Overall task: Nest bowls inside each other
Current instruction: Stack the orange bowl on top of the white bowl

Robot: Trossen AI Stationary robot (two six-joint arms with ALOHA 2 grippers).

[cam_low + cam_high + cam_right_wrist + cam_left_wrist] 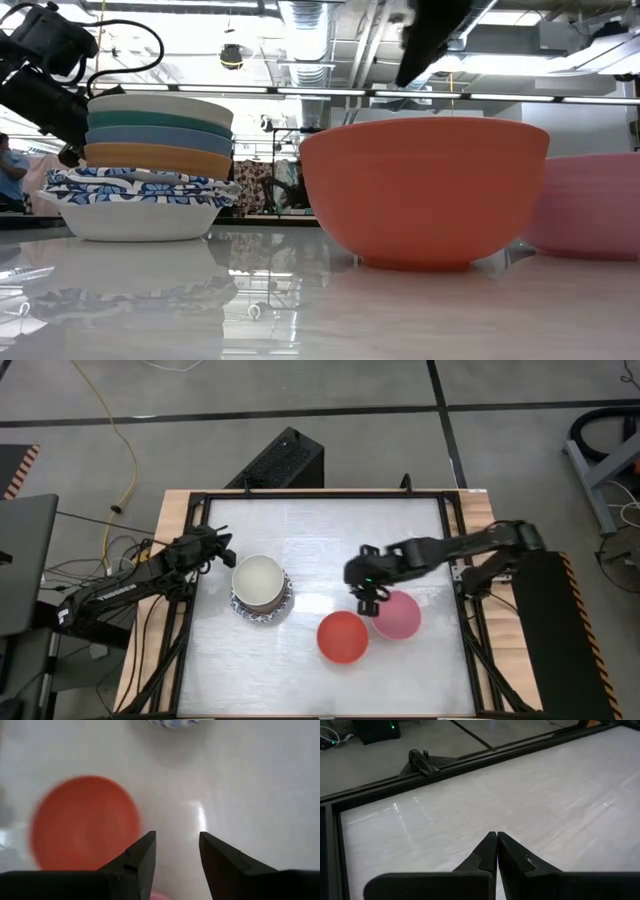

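From above, the table [320,670] is a pale, glossy sheet framed by dark rails and a wooden border. A stack of bowls [261,589] stands left of centre: a smooth cream bowl [258,578] tops it, and a blue-patterned rim peeks out round the base. The red bowl [342,637] sits alone nearer the front edge, round and matte, with the pink bowl [399,615] just beside it on the right. The right gripper [368,600] hangs over the pink bowl's left rim. The left gripper [224,553] waits just beside the stack, at its back-left.

At table height, the stack shows its layers: white bowls with blue patterned rims [140,195] at the bottom, then an orange bowl [158,158], a blue bowl [160,138], a green bowl [160,119] and the cream one on top, each nested in the one below. The red bowl fills the middle, deep and smooth-walled, and the pink bowl's side shows behind it at right. The tabletop mirrors all of them.

The left wrist view shows that arm's dark fingers [489,851] pressed together tip to tip, holding nothing, over bare shiny tabletop.

The right wrist view shows its two tapered fingers [142,857] spread apart, empty, with table showing in the gap; the red bowl lies beyond the one finger and a sliver of pink shows between the fingers' bases.
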